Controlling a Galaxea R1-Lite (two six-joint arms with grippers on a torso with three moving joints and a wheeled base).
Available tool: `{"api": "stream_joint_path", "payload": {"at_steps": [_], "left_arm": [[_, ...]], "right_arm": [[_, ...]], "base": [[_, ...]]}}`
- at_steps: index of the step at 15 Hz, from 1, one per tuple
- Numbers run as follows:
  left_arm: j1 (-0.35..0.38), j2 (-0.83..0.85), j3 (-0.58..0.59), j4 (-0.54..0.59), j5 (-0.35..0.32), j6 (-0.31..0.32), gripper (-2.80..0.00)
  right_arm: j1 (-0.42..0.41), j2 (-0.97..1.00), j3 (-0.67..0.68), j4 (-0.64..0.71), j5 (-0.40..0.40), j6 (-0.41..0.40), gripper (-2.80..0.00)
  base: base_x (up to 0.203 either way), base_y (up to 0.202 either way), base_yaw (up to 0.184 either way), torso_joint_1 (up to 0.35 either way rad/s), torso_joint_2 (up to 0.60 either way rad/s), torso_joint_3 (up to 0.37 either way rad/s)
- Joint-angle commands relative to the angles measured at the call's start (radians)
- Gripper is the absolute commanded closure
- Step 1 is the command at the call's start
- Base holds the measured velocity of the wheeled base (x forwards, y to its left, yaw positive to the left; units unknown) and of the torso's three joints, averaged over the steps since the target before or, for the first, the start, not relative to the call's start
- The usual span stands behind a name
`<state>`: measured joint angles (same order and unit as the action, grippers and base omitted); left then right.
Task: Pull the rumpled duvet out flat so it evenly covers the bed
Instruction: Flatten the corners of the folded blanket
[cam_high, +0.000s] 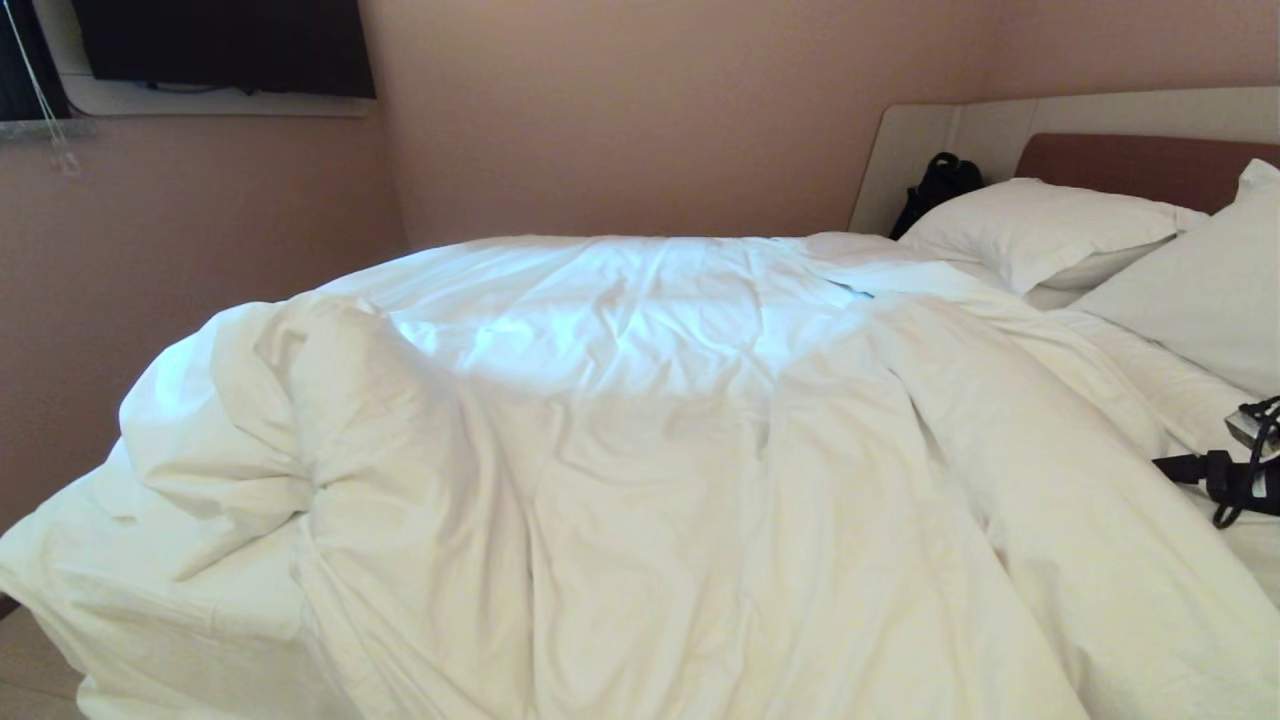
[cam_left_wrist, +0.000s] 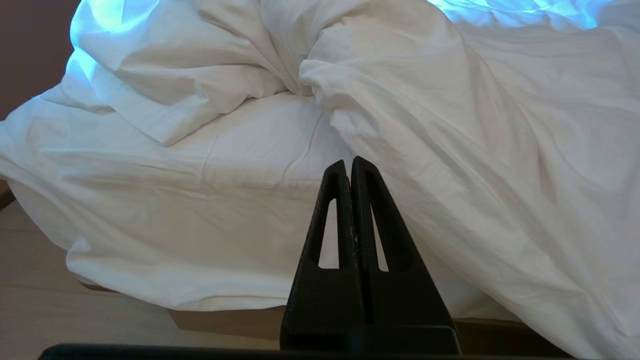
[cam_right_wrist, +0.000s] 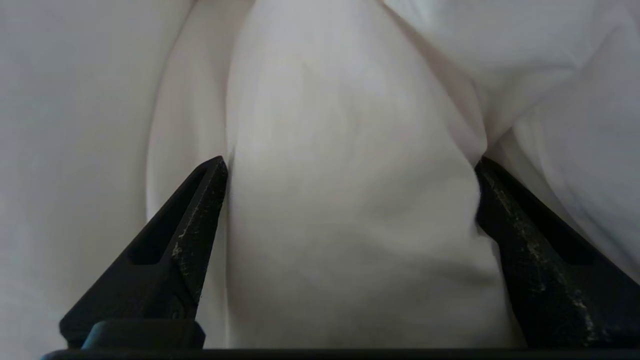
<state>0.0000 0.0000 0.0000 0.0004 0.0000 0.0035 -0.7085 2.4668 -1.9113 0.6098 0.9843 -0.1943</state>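
Observation:
The white duvet lies rumpled over the bed, bunched into a thick roll at the near left corner and ridged toward the pillows. My right arm reaches in at the right edge of the head view. The right gripper is open wide, its fingers astride a puffy fold of the duvet that fills the gap. My left gripper is shut and empty, parked low in front of the bed's side, where the duvet hangs beside the bare mattress sheet.
Two white pillows lean at the brown headboard, with a black bag behind them. A dark screen hangs on the pink wall. The tan bed base meets the light floor.

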Motion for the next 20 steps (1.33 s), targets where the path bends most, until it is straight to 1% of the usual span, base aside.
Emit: {"api": "stream_joint_path", "payload": {"at_steps": [1,4,6,9,10,11,12,14,18,20], "left_arm": [[0.0,0.001,0.0,0.0,0.0,0.0,0.0],[0.0,0.0,0.0,0.0,0.0,0.0,0.0],[0.0,0.0,0.0,0.0,0.0,0.0,0.0],[0.0,0.0,0.0,0.0,0.0,0.0,0.0],[0.0,0.001,0.0,0.0,0.0,0.0,0.0],[0.0,0.0,0.0,0.0,0.0,0.0,0.0],[0.0,0.0,0.0,0.0,0.0,0.001,0.0],[0.0,0.002,0.0,0.0,0.0,0.0,0.0],[0.0,0.0,0.0,0.0,0.0,0.0,0.0],[0.0,0.0,0.0,0.0,0.0,0.0,0.0]], "right_arm": [[0.0,-0.005,-0.002,0.025,0.008,-0.004,0.0],[0.0,-0.018,-0.005,0.024,0.005,-0.005,0.0],[-0.006,-0.063,-0.009,0.021,0.001,0.001,0.0],[-0.062,-0.162,-0.014,0.014,-0.015,0.011,0.0],[-0.083,-0.192,-0.018,-0.002,-0.019,0.026,0.0],[-0.099,-0.218,-0.021,-0.036,-0.03,0.058,0.0],[-0.112,-0.244,-0.021,-0.091,-0.064,0.095,0.0],[-0.127,-0.268,-0.022,-0.2,-0.182,0.157,0.0],[-0.134,-0.286,-0.024,-0.372,-0.398,0.214,0.0],[-0.135,-0.294,-0.025,-0.44,-0.477,0.244,0.0]], "base": [[0.0,0.0,0.0,0.0,0.0,0.0],[0.0,0.0,0.0,0.0,0.0,0.0],[0.0,0.0,0.0,0.0,0.0,0.0],[0.0,0.0,0.0,0.0,0.0,0.0],[0.0,0.0,0.0,0.0,0.0,0.0],[0.0,0.0,0.0,0.0,0.0,0.0],[0.0,0.0,0.0,0.0,0.0,0.0],[0.0,0.0,0.0,0.0,0.0,0.0],[0.0,0.0,0.0,0.0,0.0,0.0],[0.0,0.0,0.0,0.0,0.0,0.0]]}}
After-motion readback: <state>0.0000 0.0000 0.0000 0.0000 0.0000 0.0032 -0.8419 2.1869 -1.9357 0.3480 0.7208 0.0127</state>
